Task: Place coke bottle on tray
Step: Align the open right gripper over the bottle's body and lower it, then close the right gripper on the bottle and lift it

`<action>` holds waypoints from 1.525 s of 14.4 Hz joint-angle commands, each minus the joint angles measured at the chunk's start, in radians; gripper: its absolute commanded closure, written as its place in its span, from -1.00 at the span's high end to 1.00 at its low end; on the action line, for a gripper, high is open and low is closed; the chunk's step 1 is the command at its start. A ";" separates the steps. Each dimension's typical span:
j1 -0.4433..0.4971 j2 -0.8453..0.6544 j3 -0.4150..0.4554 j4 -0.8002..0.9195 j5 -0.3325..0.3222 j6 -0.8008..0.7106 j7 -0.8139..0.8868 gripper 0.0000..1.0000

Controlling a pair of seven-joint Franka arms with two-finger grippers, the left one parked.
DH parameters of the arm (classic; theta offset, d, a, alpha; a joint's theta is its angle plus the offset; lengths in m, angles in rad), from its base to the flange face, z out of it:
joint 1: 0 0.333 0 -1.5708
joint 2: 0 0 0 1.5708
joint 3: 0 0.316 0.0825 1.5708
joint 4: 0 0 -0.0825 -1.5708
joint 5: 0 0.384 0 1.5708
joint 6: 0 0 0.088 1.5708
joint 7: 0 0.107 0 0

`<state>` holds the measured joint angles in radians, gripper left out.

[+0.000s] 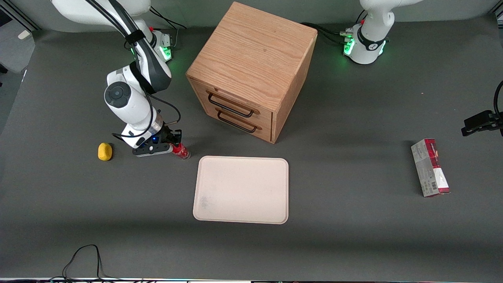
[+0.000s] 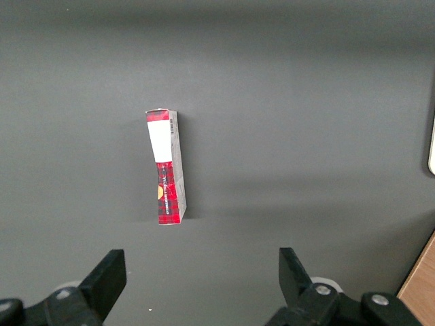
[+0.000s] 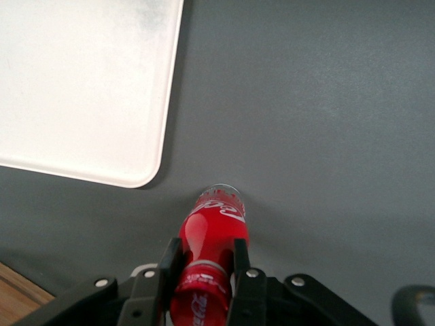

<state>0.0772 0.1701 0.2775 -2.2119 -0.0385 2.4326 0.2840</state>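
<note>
A dark grey matte tabletop (image 1: 353, 236) fills the scene, with a strip of paler floor showing at the upper left edge of the front view and a black cable (image 1: 84, 259) looping along the bottom edge.

The gripper (image 1: 175, 146) sits low over the table in the left half of the front view, its two black fingers (image 3: 239, 268) clamped on the coke bottle (image 1: 180, 151). The wrist view shows the fingers pressing either side of the bottle (image 3: 207, 265) near its label, the bottle's base resting on or just above the grey surface; which of the two cannot be told. The bottle is upright rather than leaning.

Just beside the bottle, nearer the front camera, lies the cream tray (image 1: 212, 212), flat on the table near the centre of the front view. Its rounded corner (image 3: 146, 178) comes close to the bottle without touching it. Nothing lies in the tray except a faint grey smudge (image 1: 203, 201) by one corner.

A small yellow lump (image 1: 105, 151) rests on the table near the gripper, at the left of the front view. A wooden two-drawer cabinet (image 1: 251, 70) stands in the upper centre, farther from the camera than the tray, both drawers closed, each with a dark wire handle (image 1: 230, 108). A red-and-grey carton (image 1: 430, 168) lies toward the parked arm's end of the table.
</note>
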 commanded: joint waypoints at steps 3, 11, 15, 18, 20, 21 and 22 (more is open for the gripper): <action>-0.008 -0.011 -0.021 0.096 -0.021 -0.136 0.021 -1.00; -0.040 -0.003 -0.026 0.604 -0.040 -0.665 0.017 -1.00; -0.054 0.041 -0.021 0.837 -0.040 -0.845 0.017 -1.00; -0.053 0.098 0.020 0.980 -0.046 -0.889 0.026 -1.00; -0.051 0.149 0.046 1.049 -0.055 -0.889 0.032 -1.00; -0.042 0.179 0.054 1.083 -0.064 -0.888 0.035 -1.00; -0.037 0.210 0.077 1.107 -0.087 -0.880 0.052 -1.00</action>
<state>0.0243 0.2798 0.3192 -1.2391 -0.0839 1.5848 0.2922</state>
